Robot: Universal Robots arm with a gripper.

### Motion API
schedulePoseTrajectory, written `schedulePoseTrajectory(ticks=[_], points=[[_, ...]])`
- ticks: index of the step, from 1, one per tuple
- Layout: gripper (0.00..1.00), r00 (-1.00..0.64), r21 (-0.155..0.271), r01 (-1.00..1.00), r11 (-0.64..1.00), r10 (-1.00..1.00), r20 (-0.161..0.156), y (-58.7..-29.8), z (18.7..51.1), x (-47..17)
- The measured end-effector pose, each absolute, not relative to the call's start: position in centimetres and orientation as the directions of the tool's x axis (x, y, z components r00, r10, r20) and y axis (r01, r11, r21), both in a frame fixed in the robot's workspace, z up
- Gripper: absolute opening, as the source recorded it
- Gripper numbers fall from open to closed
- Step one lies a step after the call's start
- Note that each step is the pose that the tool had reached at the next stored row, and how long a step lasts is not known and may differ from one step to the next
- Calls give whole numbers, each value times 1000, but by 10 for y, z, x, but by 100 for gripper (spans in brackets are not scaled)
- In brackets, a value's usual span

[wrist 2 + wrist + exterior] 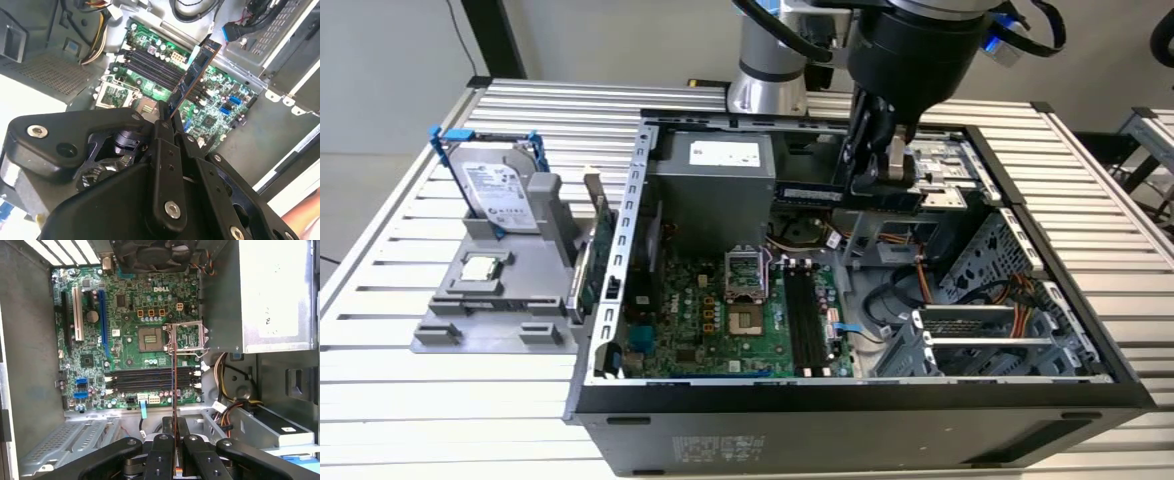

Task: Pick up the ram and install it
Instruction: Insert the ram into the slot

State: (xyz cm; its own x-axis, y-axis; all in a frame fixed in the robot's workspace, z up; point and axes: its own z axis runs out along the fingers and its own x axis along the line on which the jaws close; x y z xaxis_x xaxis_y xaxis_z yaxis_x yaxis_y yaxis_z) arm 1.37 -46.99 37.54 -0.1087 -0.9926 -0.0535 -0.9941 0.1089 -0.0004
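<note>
Gripper: I see my gripper (877,178) hanging over the open computer case (854,430). In both wrist views its fingers (161,150) are pressed together, pinching the ram near its middle.
Ram: the ram (194,72) is off the board and in the air, and it sticks straight out on both sides of the fingertips over the motherboard (220,110). In the first wrist view I get it edge-on, as a thin dark line (174,390) rising from the gripper (174,442).
Ram, exterior view: the stick (807,191) seems to jut toward the exterior view's left and right from the fingers, just in front of the power supply (720,175). It is dark against dark there, so I am not sure of its outline.
Memory slots: the long black slots (150,380) lie beside the processor socket (150,337). The ram crosses them at an angle and does not run along them.
Case: it lies on its side on the slatted bench (400,400) with the motherboard (680,320) facing up.
Beside the case: at the exterior view's left, a hard drive (494,185) in a blue frame stands upright in a grey holder (487,305), well apart from the gripper.
</note>
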Motion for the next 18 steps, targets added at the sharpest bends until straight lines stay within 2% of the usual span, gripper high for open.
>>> schedulePoseTrajectory(ticks=[18], points=[[0, -418, 0, -908, 419, -907, -54, -470, 375, 14]])
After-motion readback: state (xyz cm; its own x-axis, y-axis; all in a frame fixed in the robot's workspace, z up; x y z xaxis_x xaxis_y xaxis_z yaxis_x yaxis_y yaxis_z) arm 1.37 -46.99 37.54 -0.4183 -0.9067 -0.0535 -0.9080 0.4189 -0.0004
